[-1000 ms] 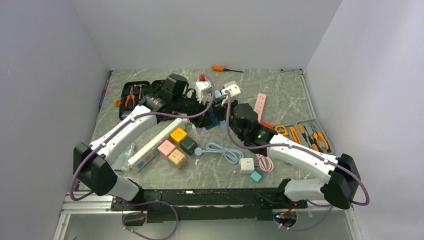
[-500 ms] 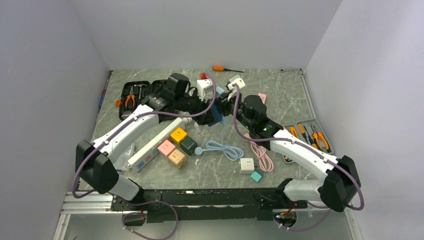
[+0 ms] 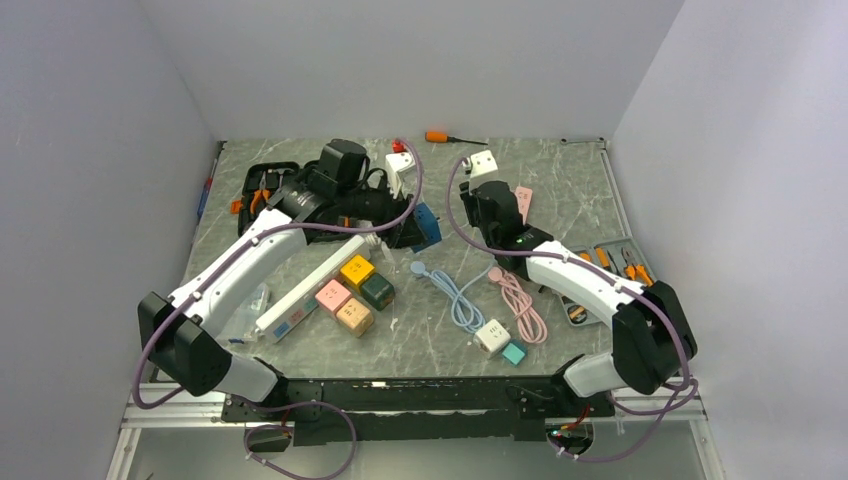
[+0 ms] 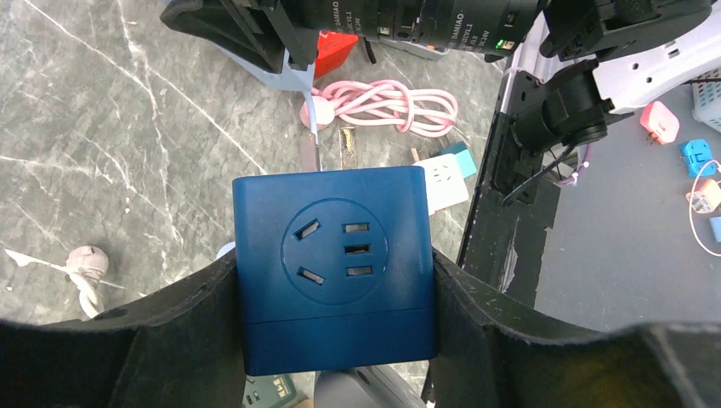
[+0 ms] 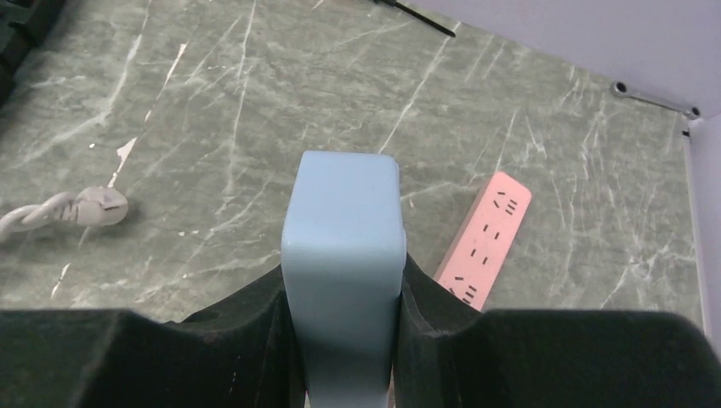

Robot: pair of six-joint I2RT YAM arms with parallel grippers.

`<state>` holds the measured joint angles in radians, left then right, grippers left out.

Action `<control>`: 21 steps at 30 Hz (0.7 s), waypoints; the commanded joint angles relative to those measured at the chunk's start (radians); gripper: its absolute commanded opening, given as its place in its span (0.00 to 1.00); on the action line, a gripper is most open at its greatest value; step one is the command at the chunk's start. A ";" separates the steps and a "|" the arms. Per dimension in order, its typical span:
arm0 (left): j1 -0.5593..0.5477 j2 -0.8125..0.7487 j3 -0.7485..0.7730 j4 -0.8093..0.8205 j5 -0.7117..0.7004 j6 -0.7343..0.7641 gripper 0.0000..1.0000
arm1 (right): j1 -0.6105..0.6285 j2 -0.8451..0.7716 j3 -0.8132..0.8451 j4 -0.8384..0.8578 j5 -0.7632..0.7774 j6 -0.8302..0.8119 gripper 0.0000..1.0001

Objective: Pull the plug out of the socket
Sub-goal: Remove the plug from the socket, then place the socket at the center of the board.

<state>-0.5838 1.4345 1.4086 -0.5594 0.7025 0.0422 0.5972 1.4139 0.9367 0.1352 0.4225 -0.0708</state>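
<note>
A dark blue cube socket (image 4: 336, 263) sits clamped between my left gripper's (image 4: 336, 293) black fingers, its face toward the camera with all slots empty. In the top view it hangs at mid-table (image 3: 427, 226). My right gripper (image 5: 340, 285) is shut on the light blue power strip. In the left wrist view the power strip floats beyond the socket, whose own two metal prongs are bare. A gap separates the right gripper (image 3: 480, 203) from the socket.
A pink power strip (image 3: 521, 203) lies behind the right gripper. A white power strip (image 3: 305, 290) and coloured cubes (image 3: 356, 270) lie left of centre. A light blue cable (image 3: 455, 298), pink cable (image 3: 520, 300) and white cube (image 3: 491, 335) lie in front. Tool cases (image 3: 265, 185) (image 3: 610, 265) flank the table.
The right gripper has pulled back and away to the right with the light blue power strip, off the socket's prongs. The left gripper rose slightly. The light blue cable and white cube shifted.
</note>
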 commanded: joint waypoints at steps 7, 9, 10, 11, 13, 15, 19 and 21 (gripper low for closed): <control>0.002 -0.031 0.083 -0.024 0.091 0.079 0.00 | -0.096 0.071 0.050 0.017 -0.267 0.218 0.00; 0.006 -0.030 0.110 -0.072 0.112 0.126 0.00 | -0.152 0.109 0.065 0.046 -0.382 0.287 0.00; 0.007 -0.027 0.123 -0.107 0.128 0.151 0.00 | -0.174 0.150 0.084 0.050 -0.428 0.308 0.00; 0.008 -0.023 0.139 -0.143 0.140 0.181 0.00 | -0.190 0.186 0.110 0.047 -0.474 0.322 0.00; 0.007 -0.010 0.177 -0.221 0.144 0.232 0.00 | -0.212 0.257 0.162 0.041 -0.537 0.342 0.00; 0.008 0.003 0.208 -0.272 0.099 0.251 0.00 | -0.240 0.323 0.208 0.044 -0.607 0.375 0.00; 0.021 0.015 0.213 -0.305 0.041 0.263 0.00 | -0.282 0.426 0.267 0.049 -0.711 0.448 0.11; 0.027 0.006 0.184 -0.269 0.042 0.244 0.00 | -0.287 0.451 0.276 0.049 -0.716 0.454 0.21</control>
<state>-0.5743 1.4384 1.5913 -0.8253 0.7586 0.2653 0.3248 1.8397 1.1561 0.1276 -0.1734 0.2993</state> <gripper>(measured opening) 0.654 0.344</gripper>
